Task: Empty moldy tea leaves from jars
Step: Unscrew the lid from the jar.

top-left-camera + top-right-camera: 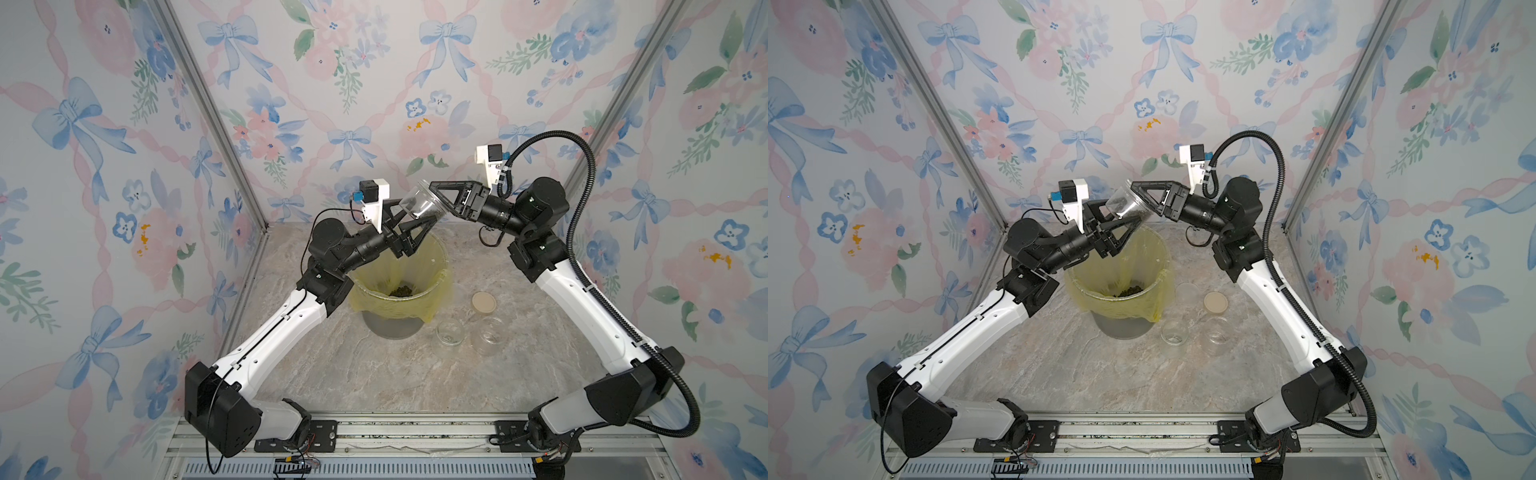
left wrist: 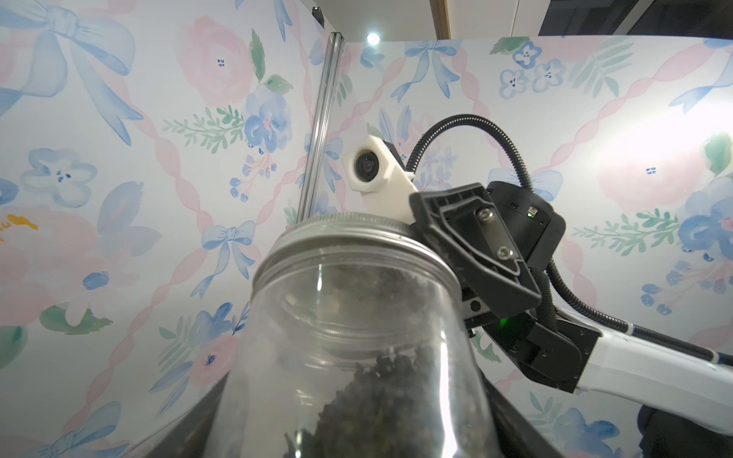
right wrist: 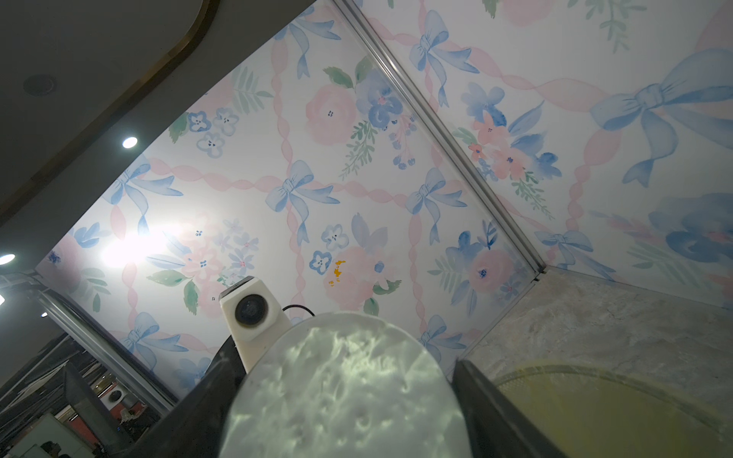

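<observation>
- Both of your arms are raised and bent inward, so that the wrists meet above the far rim of the bin [image 1: 390, 328].
- Your left gripper [image 1: 417, 212] reaches up from the left, and its fingers are closed on the body of the held jar [image 1: 419, 201].
- Your right gripper [image 1: 439, 198] comes in from the right, with its fingers clamped either side of the silver lid [image 2: 349, 234].
- You can see that the held jar is clear and smooth-walled. It is tipped onto its side in the air, with the lid on and facing the right gripper.
- Moldy tea leaves [image 2: 357, 396] sit inside it as a dark crumbly clump against the lower wall, between the left fingers.
- More dark leaves [image 1: 401, 291] lie at the bottom of the yellow bag [image 1: 415, 311] lining the bin.
- One empty jar [image 1: 450, 332] and a second empty jar [image 1: 490, 336] stand on the table [image 1: 374, 374] just right of the bin. They are near a tan disc lid [image 1: 483, 302] and well apart from both grippers.
</observation>
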`<state>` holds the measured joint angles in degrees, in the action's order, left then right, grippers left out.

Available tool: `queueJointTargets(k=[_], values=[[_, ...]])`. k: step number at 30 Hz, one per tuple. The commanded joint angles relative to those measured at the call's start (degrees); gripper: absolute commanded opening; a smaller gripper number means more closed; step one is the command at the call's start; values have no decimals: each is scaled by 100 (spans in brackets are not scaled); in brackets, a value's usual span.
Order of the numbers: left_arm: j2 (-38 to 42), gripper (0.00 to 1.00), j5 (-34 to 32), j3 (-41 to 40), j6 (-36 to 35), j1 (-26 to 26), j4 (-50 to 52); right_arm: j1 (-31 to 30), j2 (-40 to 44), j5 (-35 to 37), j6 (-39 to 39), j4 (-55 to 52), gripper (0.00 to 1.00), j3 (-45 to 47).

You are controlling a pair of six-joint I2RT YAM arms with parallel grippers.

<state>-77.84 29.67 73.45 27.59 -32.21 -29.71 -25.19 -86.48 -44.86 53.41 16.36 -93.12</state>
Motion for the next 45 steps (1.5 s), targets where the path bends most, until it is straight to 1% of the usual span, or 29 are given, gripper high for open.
queueJointTargets(k=[1, 8, 18, 22, 45], values=[[-121, 39, 333, 243, 688, 34, -342, -1, -45, -646, -328, 110, 79, -197], [-301, 39, 717, 227, 1335, 118, -652, 189, -215, -887, -258, 422, 79, -293], [-457, 39, 951, 139, 1708, 136, -940, 279, -334, -1048, -331, 407, 79, -494], [-460, 39, 970, 123, 1716, 136, -940, 295, -374, -1147, -423, 397, 79, -574], [-433, 39, 1010, -93, 1604, 161, -940, 447, -530, -1147, -468, 167, 79, -1110]])
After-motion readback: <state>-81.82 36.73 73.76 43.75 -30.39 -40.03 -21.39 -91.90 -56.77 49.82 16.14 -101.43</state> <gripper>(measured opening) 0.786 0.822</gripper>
